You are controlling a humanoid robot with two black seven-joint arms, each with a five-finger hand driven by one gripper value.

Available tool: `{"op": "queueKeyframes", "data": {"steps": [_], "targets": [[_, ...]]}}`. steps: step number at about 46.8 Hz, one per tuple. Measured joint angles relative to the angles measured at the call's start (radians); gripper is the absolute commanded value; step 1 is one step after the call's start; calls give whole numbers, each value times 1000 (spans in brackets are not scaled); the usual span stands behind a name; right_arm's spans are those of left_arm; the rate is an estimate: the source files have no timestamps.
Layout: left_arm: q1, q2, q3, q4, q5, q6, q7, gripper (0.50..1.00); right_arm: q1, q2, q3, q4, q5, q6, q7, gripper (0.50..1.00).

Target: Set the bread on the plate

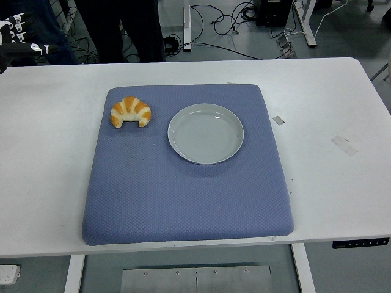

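At the far left of the blue mat (183,189) lies 1 croissant (131,112), its curved back toward the far edge and its tips pointing at me. Just to its right, apart from it, sits 1 pale grey plate (206,133), bare. The mat rests on the white table (330,116). One robot hand is partly visible at the far left edge, open; the other is not visible, so its state cannot be told. Dark trouser legs of a person (119,27) stand beyond the table.

Golden croissant (131,112) lying flat, ends pointing toward the near edge, just left of the empty grey plate (206,133).
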Motion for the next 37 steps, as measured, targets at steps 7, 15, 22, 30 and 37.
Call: {"op": "queueKeyframes", "data": {"steps": [7,15,22,30,37], "targets": [[0,1,6,4,0,0,-12,978,0,0,0,0,0,0,0,1000],[0,-3,-2,5,-9,2,-19,978,0,0,0,0,0,0,0,1000],[-2,-7,8,7,1,4,-19,980,0,0,0,0,0,0,0,1000],[-11,-9,-3,8,12,2,-16,980,0,0,0,0,0,0,0,1000],[-22,-10,2,-6,42,-1,-4,980,0,0,0,0,0,0,0,1000]]}}
